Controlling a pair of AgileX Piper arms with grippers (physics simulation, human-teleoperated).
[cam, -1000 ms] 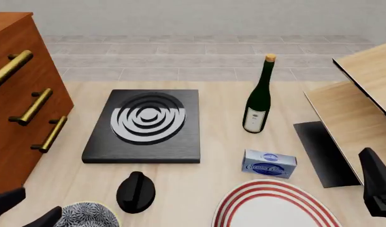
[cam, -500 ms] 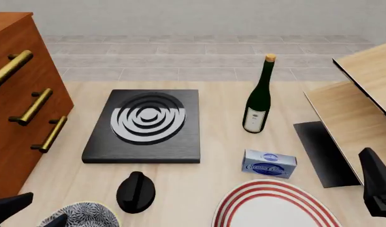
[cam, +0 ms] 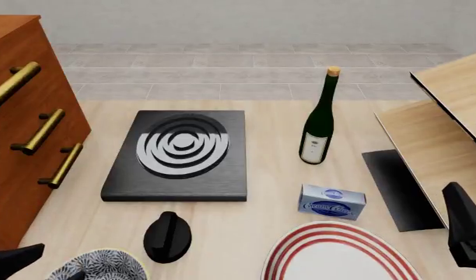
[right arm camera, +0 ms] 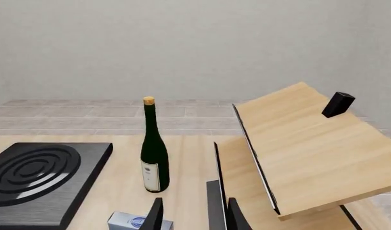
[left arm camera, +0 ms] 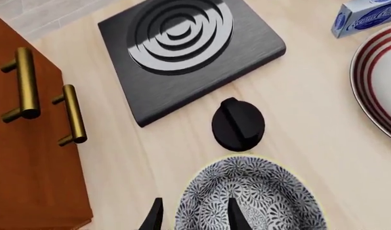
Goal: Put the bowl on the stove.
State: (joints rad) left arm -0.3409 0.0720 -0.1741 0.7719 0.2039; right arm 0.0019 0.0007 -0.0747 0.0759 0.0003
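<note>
Left tool point(left arm camera: 192, 218): fingers spread astride the rim of the black-and-white floral bowl point(left arm camera: 250, 196), slightly further in than before.
Right tool point(right arm camera: 192, 215): spread, unmoved.
Bowl: near side of the flat black ringed stove point(cam: 178, 154), apart.

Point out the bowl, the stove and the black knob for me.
bowl point(left arm camera: 259, 201): left wrist view, on the patterned inner wall.
stove point(cam: 184, 146): front view, on the centre of the burner rings.
black knob point(cam: 168, 236): front view, on its raised middle ridge.

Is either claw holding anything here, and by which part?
Nothing is held. The left claw straddles the bowl rim, open; the right claw is empty.
</note>
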